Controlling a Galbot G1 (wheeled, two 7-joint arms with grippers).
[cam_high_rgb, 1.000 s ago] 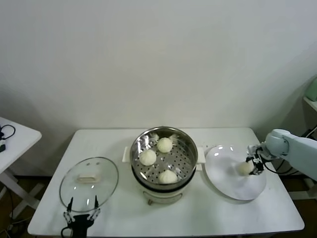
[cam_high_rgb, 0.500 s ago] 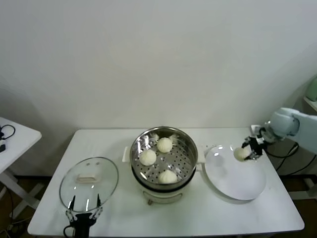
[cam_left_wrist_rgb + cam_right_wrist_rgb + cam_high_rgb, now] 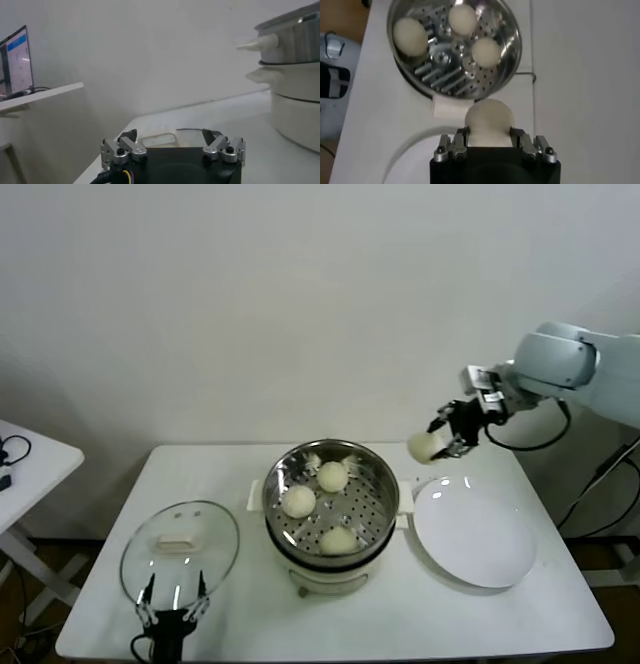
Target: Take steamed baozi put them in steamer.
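The shiny round steamer [image 3: 378, 484] stands mid-table on a white base, with three cream-white baozi [image 3: 332, 475] [image 3: 298, 501] [image 3: 338, 540] on its perforated tray. The same baozi [image 3: 410, 34] [image 3: 463, 19] [image 3: 486, 51] show from above in the right wrist view. My right gripper [image 3: 440, 442] is raised above the gap between steamer and plate, shut on a fourth baozi [image 3: 424, 447] [image 3: 489, 120]. At the table's front left edge my left gripper [image 3: 170, 618] [image 3: 170, 141] rests open, holding nothing.
A flat white plate [image 3: 476, 531] lies bare to the right of the steamer. A round glass lid [image 3: 180, 556] with a white handle lies to the left, just beyond my left gripper. A small white side table [image 3: 25, 459] stands at far left.
My right gripper lifted the baozi off the plate and carried it up and left toward the steamer. The plate is now bare. The left arm stayed put.
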